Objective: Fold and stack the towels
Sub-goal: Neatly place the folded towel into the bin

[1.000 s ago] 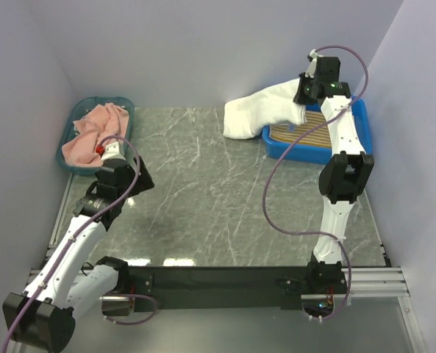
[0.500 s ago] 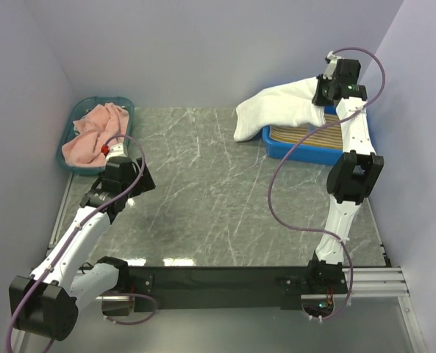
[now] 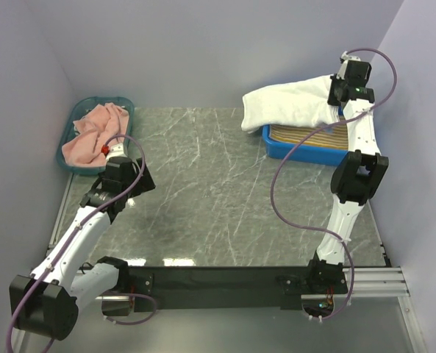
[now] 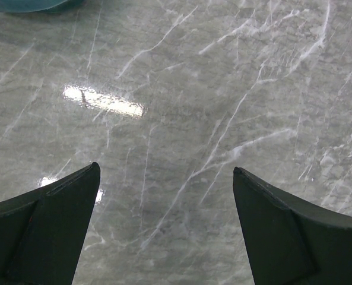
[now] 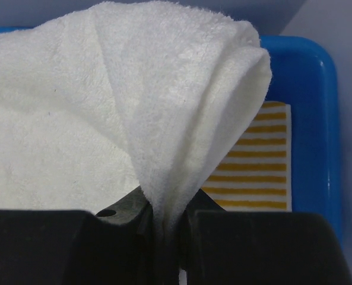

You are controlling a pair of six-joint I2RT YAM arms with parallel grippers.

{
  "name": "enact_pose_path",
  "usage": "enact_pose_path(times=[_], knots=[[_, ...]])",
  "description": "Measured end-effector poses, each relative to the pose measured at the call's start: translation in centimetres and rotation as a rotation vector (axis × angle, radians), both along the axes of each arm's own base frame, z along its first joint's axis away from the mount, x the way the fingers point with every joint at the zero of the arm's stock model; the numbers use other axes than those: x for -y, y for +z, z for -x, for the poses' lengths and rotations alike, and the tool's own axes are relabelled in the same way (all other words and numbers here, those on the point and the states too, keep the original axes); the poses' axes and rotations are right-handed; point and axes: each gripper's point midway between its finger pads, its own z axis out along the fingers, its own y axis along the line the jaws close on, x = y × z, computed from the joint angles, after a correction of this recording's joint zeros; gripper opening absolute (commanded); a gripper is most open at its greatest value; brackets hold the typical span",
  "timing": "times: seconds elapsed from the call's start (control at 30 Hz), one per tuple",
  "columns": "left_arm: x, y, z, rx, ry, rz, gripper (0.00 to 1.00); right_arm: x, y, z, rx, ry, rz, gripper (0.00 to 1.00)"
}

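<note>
Further right than a second ago, the plain white terry towel (image 3: 287, 107) hangs pinched by one edge in the right gripper (image 3: 338, 94). It is partly above the blue plastic tray (image 3: 306, 153) at the far right corner of the grey marble table (image 3: 203, 191), likely for stacking on the yellow-striped towel (image 3: 317, 134). The left gripper (image 4: 164, 231) gapes empty.

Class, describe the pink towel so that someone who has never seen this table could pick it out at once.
Start at the grey marble table and look to its far left corner, where a teal basket sits. The pink towel lies crumpled inside it. It is the only salmon cloth: the white towel is held by the right gripper on the far right.
</note>
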Motion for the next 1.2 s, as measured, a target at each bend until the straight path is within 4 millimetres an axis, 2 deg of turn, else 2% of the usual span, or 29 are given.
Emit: enact_pose_path(times=[0.2,0.4,1.2], knots=[[0.0,-0.3,-0.1,-0.010,0.000,-0.002,0.99,1.2,-0.2,0.2,-0.009,-0.031,0.036,0.00],[0.1,-0.9,-0.2,-0.029,-0.001,-0.007,0.99,1.9,-1.5,0.7,-0.046,-0.053,0.073,0.00],[0.8,-1.7,-0.4,-0.060,-0.028,0.011,0.99,5.2,-1.2,1.8,-0.080,-0.168,0.200,0.00]])
